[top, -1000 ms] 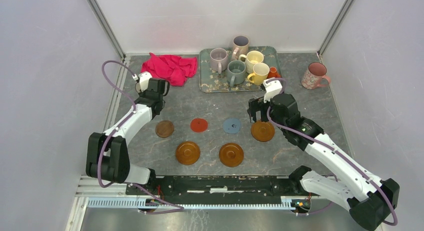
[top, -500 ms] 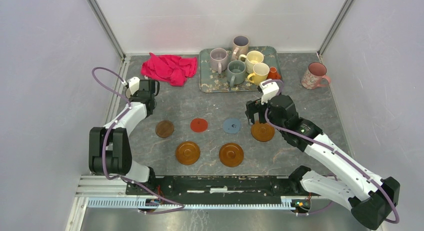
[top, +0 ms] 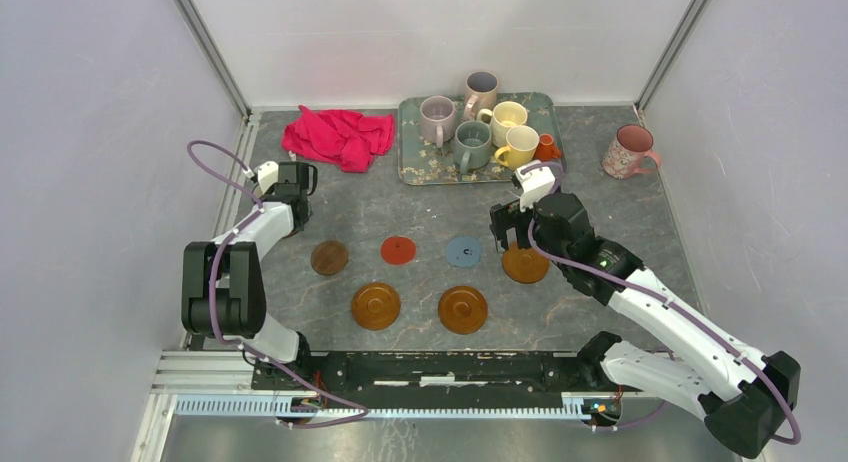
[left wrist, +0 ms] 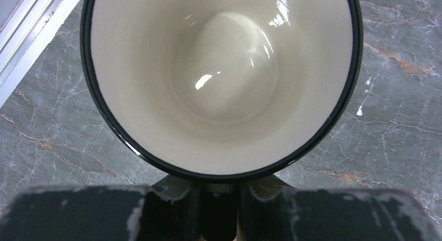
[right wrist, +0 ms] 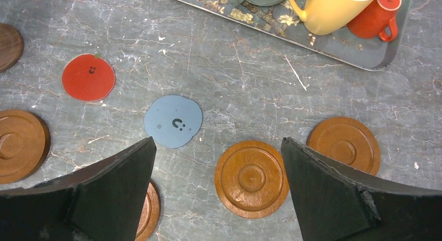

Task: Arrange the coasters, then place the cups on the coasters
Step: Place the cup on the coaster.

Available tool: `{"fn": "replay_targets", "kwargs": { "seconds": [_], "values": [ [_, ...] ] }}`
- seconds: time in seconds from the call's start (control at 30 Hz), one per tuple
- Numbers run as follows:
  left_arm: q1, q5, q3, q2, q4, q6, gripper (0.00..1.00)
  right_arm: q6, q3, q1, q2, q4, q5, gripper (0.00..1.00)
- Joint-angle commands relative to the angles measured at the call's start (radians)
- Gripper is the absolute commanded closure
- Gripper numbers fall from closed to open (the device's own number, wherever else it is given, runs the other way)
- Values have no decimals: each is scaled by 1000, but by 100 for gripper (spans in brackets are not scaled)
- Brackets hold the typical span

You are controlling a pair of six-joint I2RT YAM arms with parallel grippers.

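The left gripper [left wrist: 219, 212] was clenched on the cream ceramic cup with a dark rim [left wrist: 224, 84], pinching what looked like its handle. The cup stood upright close to the left edge of the grey marbled table [top: 400, 207], and the wrist camera looked straight down into its glossy bowl. Whether its base touched the table could not be told. The right gripper [right wrist: 217, 143] was released, its jaws spread wide above a glossy amber-brown ringed round coaster [right wrist: 252, 178] nearer the right edge. A second amber ringed coaster [right wrist: 344, 145] lay just beside it, and the flat blue round coaster [right wrist: 173, 121] lay near on the other side.

To do this well, I judged, the right arm should descend with its fingers straddling the amber disc and nip its rim or slide it flat. It should leave clear table between neighbours, so each cup gets a whole disc. The left arm should keep the cup level and centre it over the nearest free disc — likely the dark brown round coaster [top: 329, 257] — and let go only once it sits.

No brand or readable words showed. The blue coaster bore a small dark mark like a "c" with two dots, perhaps a face. The flat red apple-shaped coaster [right wrist: 88, 77] had a green stalk and a tiny smiling face.
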Motion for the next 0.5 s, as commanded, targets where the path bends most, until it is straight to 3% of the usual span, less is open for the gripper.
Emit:
{"fn": "replay_targets", "kwargs": {
  "seconds": [0.0,0.37,0.47],
  "values": [
    [13,-23,4,-6,78,-50,98,-20,-3,9,-16,45,29,2],
    [20,-12,-4,15,65,-65,98,-23,-2,17,-5,43,31,2],
    [20,-4,-11,13,69,-64,90,-25,-1,19,-4,42,31,2]
  ]
}}
